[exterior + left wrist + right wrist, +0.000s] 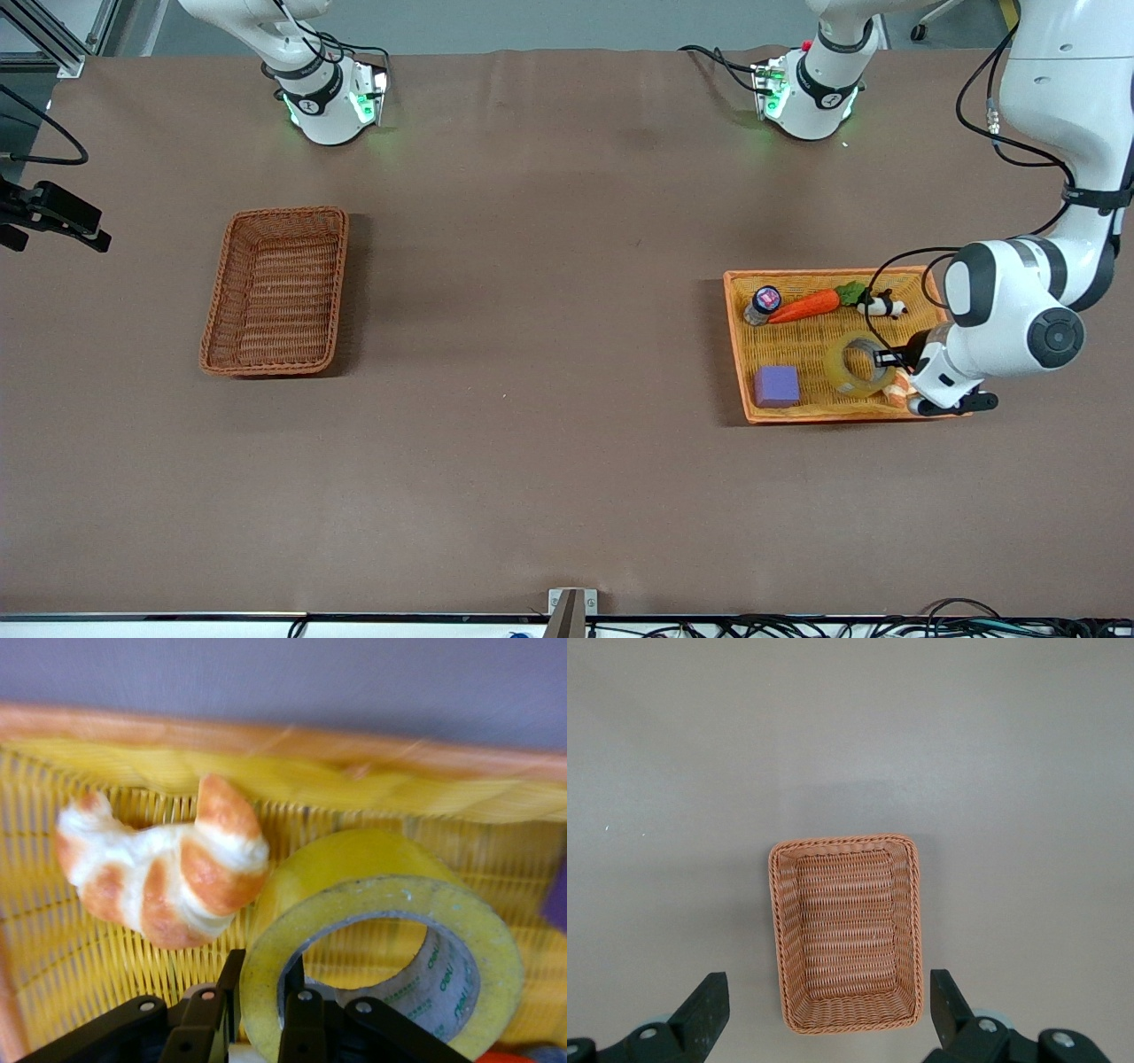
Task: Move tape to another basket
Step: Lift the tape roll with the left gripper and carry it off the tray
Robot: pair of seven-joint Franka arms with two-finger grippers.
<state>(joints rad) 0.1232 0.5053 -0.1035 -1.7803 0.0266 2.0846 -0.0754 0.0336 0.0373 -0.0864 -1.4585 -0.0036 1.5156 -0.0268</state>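
Note:
The tape, a yellowish ring with a grey core, is in the shallow orange tray at the left arm's end of the table. My left gripper is shut on the tape's wall, one finger inside the ring and one outside, as the left wrist view shows for the gripper and the tape. The reddish-brown basket stands empty toward the right arm's end. My right gripper waits open and empty high over the basket.
In the tray with the tape lie a croissant right beside it, also in the left wrist view, a purple block, a carrot, a small bottle and a panda toy.

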